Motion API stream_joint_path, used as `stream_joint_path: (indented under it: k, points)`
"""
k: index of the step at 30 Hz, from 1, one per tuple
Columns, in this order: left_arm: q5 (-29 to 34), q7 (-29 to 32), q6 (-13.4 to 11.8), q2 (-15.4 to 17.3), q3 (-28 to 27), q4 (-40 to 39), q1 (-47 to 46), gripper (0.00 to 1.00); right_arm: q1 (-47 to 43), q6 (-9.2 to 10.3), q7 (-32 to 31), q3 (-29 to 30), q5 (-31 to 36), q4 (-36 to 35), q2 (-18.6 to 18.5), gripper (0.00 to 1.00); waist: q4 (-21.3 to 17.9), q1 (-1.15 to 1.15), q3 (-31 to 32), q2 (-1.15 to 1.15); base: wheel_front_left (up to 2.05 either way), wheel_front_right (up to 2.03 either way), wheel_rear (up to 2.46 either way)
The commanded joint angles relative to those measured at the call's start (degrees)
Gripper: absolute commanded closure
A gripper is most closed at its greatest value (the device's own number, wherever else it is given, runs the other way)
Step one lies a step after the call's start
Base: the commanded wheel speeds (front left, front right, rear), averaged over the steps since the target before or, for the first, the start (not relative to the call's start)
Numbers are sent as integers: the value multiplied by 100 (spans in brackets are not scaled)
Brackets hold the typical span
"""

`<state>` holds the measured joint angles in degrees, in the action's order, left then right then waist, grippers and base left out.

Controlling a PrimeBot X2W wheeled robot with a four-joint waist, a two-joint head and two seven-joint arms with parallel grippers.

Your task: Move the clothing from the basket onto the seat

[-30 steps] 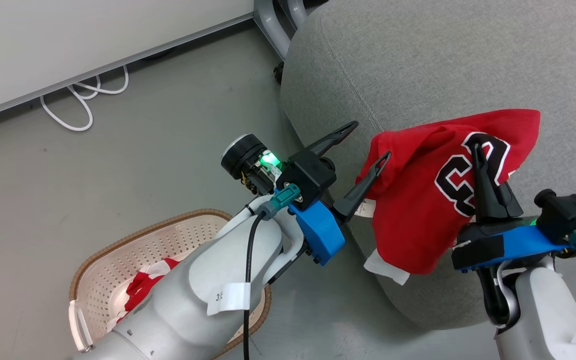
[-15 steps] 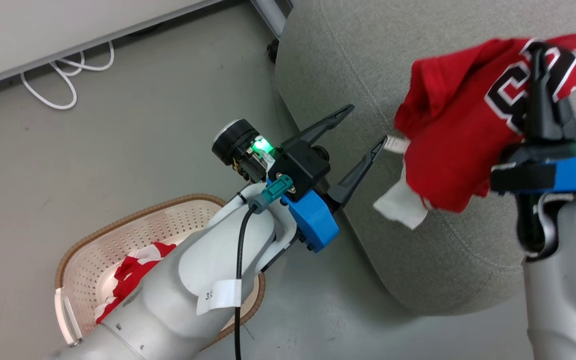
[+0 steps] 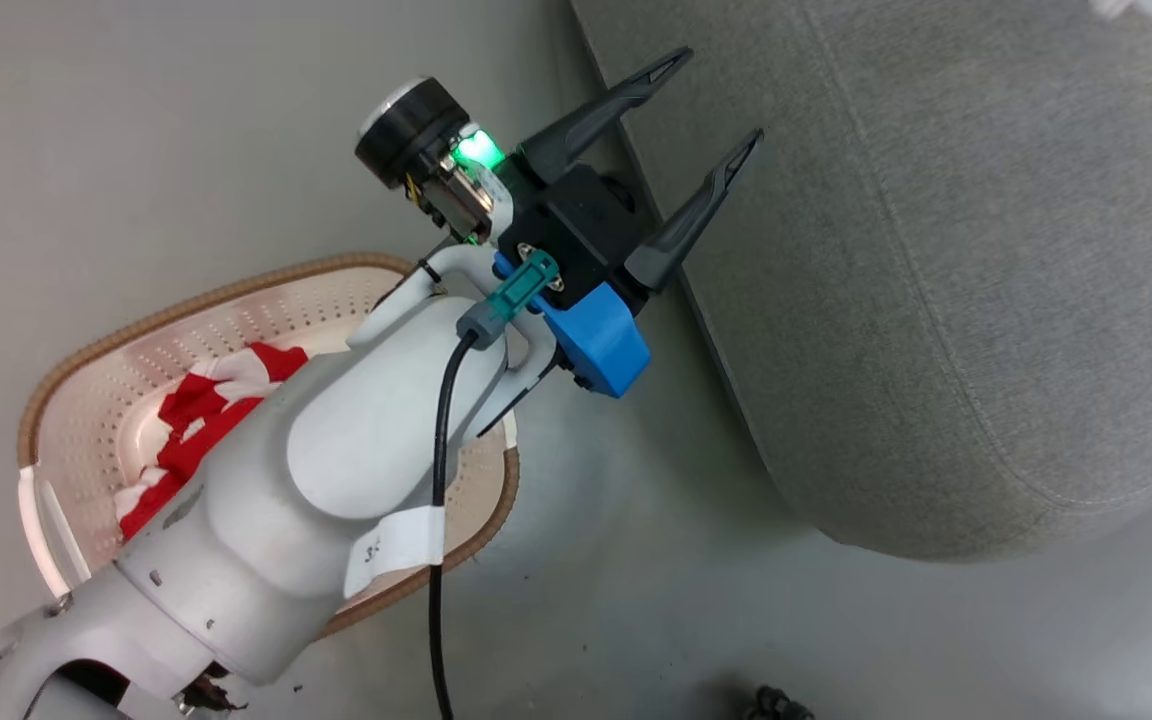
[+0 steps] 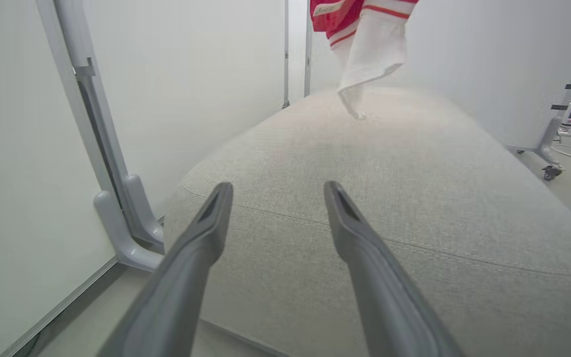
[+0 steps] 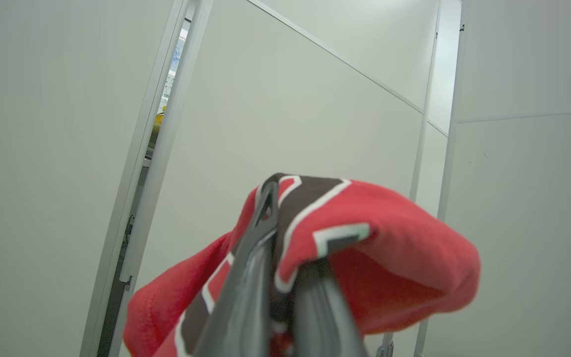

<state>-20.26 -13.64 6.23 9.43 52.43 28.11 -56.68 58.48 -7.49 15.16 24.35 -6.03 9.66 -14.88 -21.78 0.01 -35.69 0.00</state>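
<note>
Red fabric with a black-and-white numeral, the numbered garment [image 5: 389, 258], is seen clamped in the right pincer [image 5: 285, 233]. The jaws are closed tight on a fold, and the cloth is draped over both fingers in front of pale wall panels [image 5: 315, 99].

In the left wrist view a white, red-striped sleeve trim [image 4: 372, 44] is seen hanging from the top edge over the far part of the seat [image 4: 414, 198]. Whether its tip touches the grey cushion cannot be told.

Left pincer [image 3: 719, 95]: held wide, with nothing between the fingers. Its tips are pointed across the seat, past its near edge.

The basket [image 3: 236, 288] is stood on the floor beside the seat, apart from it, and is partly hidden by the pale left forearm [image 3: 366, 450]. A second garment [image 3: 206, 400], red with white, is lying inside the basket against its perforated wall.
</note>
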Motion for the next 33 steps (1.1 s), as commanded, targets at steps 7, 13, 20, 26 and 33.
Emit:
stream_joint_path:
  k: [7,13,20,26,33]
  points:
    - [187,201,-88,212,28,-401,-387,0,745,-1,-1,698,-38,602,-739,100,163,-1,-1108,0,0,0,0]
    - [233,300,-105,314,86,-612,-443,0,400,-1,-1,686,257,1254,-576,100,173,-1,-1363,0,0,0,0]
    - [212,358,-143,381,130,-716,-382,0,-114,-1,-1,781,450,1961,-135,100,198,-1,-1393,0,0,0,0]
    - [167,381,-169,433,156,-755,-326,0,-394,-1,-1,736,424,2428,176,100,151,-1,-1358,0,0,0,0]
    - [121,287,-206,419,180,-742,-247,0,-684,-1,0,760,405,2480,349,0,197,-1,-1203,0,0,0,0]
